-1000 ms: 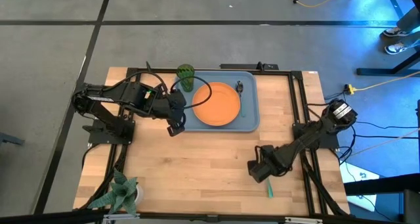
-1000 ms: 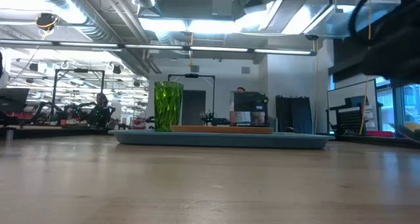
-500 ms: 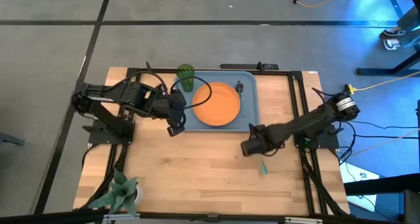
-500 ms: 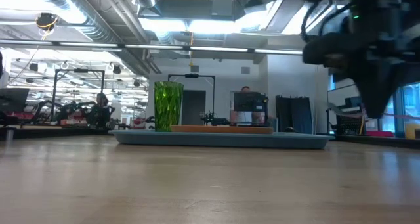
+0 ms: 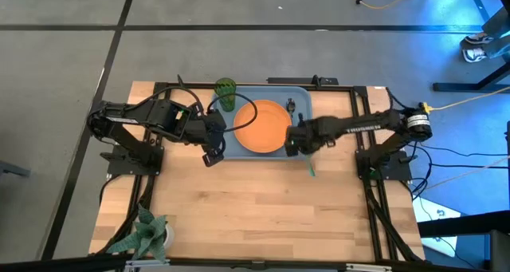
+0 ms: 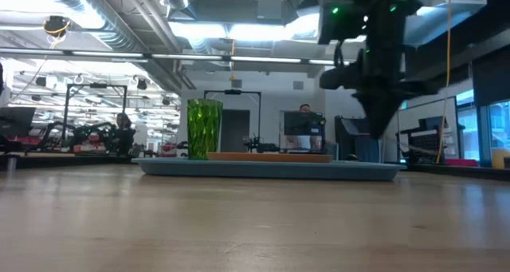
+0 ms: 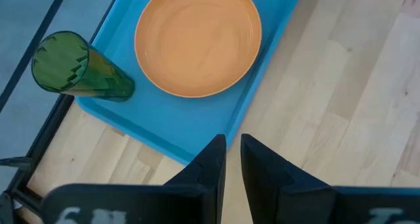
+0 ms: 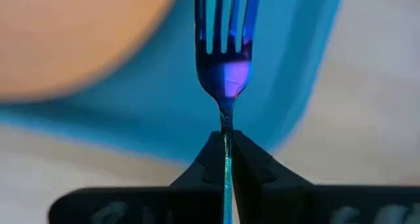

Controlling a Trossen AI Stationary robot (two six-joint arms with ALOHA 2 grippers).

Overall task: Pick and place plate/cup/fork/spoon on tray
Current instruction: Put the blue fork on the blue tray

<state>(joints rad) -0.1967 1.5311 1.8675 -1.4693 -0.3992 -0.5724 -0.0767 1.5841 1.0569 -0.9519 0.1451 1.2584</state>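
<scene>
The counter [image 5: 255, 216] carries one tray [image 5: 307, 148], pale blue, near its far edge. On the tray lies one orange plate [image 5: 263, 127]; one green cup [image 5: 226, 94] stands at the tray's far left corner, and one spoon [image 5: 292, 107] lies just right of the plate. One leafy plant [image 5: 146, 234] sits at the counter's near left corner.

The right gripper [image 5: 296, 140] is over the tray's near right part, beside the plate's edge, its jaws closed on the one fork [image 8: 226, 40] by the handle, tines pointing forward over the blue tray floor. From above, the teal handle trails out past the tray's near rim.

The step in hand looks like setting the fork down. To do it well, I would keep it over the bare strip to the right of the plate, clear of the spoon, lower until it is close to the tray floor and inside the rim, then let go so it lies flat rather than propped on the plate.

The left gripper [image 7: 233, 159] waits just off the tray's near left side, jaws nearly together and holding nothing.
</scene>
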